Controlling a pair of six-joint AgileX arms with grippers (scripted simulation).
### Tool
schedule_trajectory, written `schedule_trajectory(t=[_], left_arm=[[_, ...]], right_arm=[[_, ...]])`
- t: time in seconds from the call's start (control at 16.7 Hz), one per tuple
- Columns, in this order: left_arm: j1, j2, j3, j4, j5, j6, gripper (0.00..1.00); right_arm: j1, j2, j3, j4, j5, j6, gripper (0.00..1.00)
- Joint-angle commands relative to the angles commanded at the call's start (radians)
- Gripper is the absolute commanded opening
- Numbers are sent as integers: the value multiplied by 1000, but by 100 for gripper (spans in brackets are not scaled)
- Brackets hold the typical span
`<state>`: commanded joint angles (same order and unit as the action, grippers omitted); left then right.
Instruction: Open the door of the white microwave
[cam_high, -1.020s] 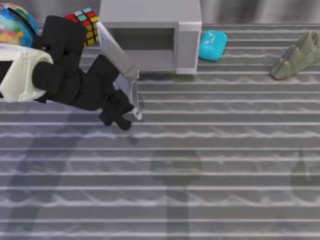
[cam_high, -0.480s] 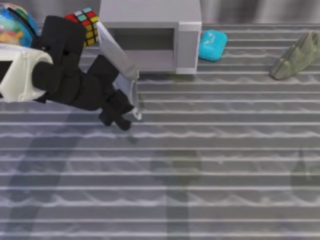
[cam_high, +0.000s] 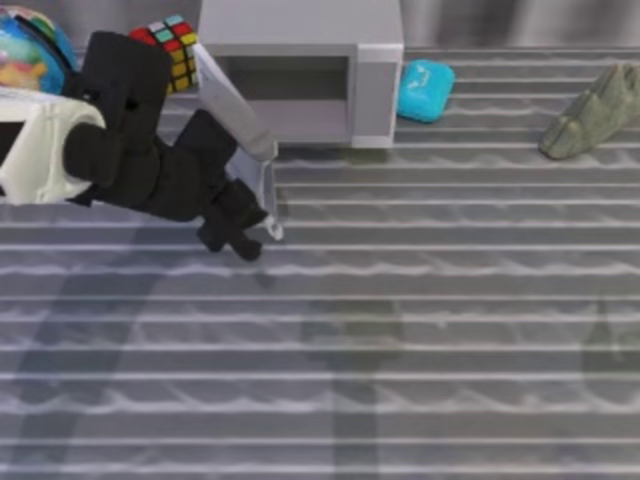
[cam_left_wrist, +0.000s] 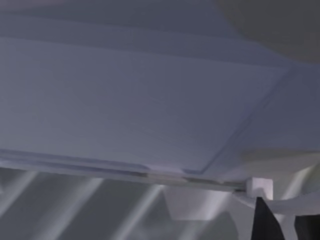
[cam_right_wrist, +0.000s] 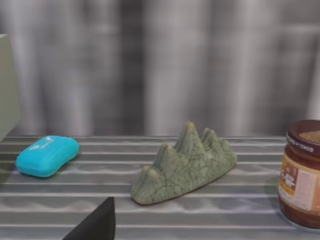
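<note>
My left claw (cam_high: 250, 228) is at the free edge of the door (cam_high: 232, 108), by its pale handle strip (cam_high: 268, 195). I cannot tell if my claw is pinching it. The door swings out from the white microwave (cam_high: 300, 40), which sits behind my claw on the desk (cam_high: 420, 330). My right arm is out of the top view.

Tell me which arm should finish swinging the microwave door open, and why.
Left. Its tool is already at the door's handle edge, with the door partly swung out from the white microwave. The right arm is out of the top view, over by the table's right side.
</note>
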<state>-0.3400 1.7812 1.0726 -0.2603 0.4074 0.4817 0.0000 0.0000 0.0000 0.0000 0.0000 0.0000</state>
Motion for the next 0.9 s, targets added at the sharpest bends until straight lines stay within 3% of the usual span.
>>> schedule_trajectory(t=[0.9], left_arm=[[36, 1, 7, -44, 54, 89, 0]], right_arm=[[0, 0, 0, 0, 0, 0, 100]])
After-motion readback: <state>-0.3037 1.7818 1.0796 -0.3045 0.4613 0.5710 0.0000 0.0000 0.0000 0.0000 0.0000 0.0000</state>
